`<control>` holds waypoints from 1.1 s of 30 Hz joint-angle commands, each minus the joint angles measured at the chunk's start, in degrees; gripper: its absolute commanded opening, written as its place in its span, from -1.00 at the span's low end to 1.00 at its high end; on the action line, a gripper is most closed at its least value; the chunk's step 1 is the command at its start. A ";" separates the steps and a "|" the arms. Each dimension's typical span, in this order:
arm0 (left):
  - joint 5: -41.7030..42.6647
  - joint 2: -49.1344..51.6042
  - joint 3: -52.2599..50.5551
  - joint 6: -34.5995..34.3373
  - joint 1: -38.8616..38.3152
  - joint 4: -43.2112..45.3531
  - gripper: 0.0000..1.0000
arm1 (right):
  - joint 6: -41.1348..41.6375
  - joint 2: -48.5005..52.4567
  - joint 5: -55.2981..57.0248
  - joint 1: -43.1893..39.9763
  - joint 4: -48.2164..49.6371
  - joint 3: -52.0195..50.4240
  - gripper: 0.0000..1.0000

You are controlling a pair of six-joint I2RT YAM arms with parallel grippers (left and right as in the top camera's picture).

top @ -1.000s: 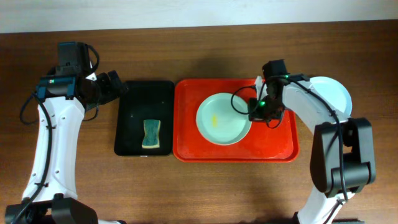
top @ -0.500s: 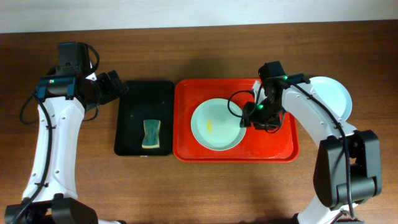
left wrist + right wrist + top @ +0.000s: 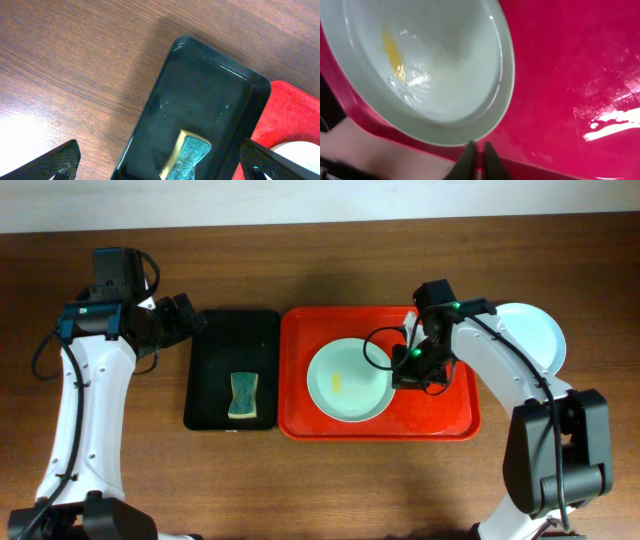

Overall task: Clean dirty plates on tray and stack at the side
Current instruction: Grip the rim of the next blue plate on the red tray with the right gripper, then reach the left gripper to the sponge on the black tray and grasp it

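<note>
A pale blue-green plate with a yellow smear lies left of centre on the red tray. My right gripper is low over the tray at the plate's right rim. In the right wrist view its fingertips stand together, just touching the rim of the plate, with nothing between them. More clean-looking plates sit on the table to the right of the tray. My left gripper hangs open above the far left corner of the black tray, its jaws wide apart.
A smaller black tray lies left of the red one and holds a green and yellow sponge, seen also in the left wrist view as a sponge. Bare wooden table surrounds both trays.
The plate has slid a little to the left on the red tray, and my right gripper followed it, opened briefly and closed again. The left arm has not moved.
</note>
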 commanded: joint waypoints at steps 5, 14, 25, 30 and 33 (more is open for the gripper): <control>-0.22 -0.13 0.52 -0.55 0.28 -0.04 0.98 | 6.67 -0.96 10.21 5.81 0.33 -0.33 -0.37; -0.22 -0.13 0.52 -0.55 0.28 -0.04 0.98 | 9.42 -0.83 17.70 6.64 5.38 -3.93 -0.13; 7.15 -0.02 -2.45 0.48 -1.77 -3.37 0.56 | 9.42 -0.79 16.55 6.67 8.57 -6.38 -0.73; 5.60 -0.02 -9.07 8.85 -7.23 -2.84 0.33 | 9.42 -0.79 15.06 6.67 13.09 -8.20 -0.56; 1.05 0.02 -10.97 8.83 -9.05 -2.58 0.32 | 9.42 -0.79 14.88 6.67 13.62 -8.20 -0.57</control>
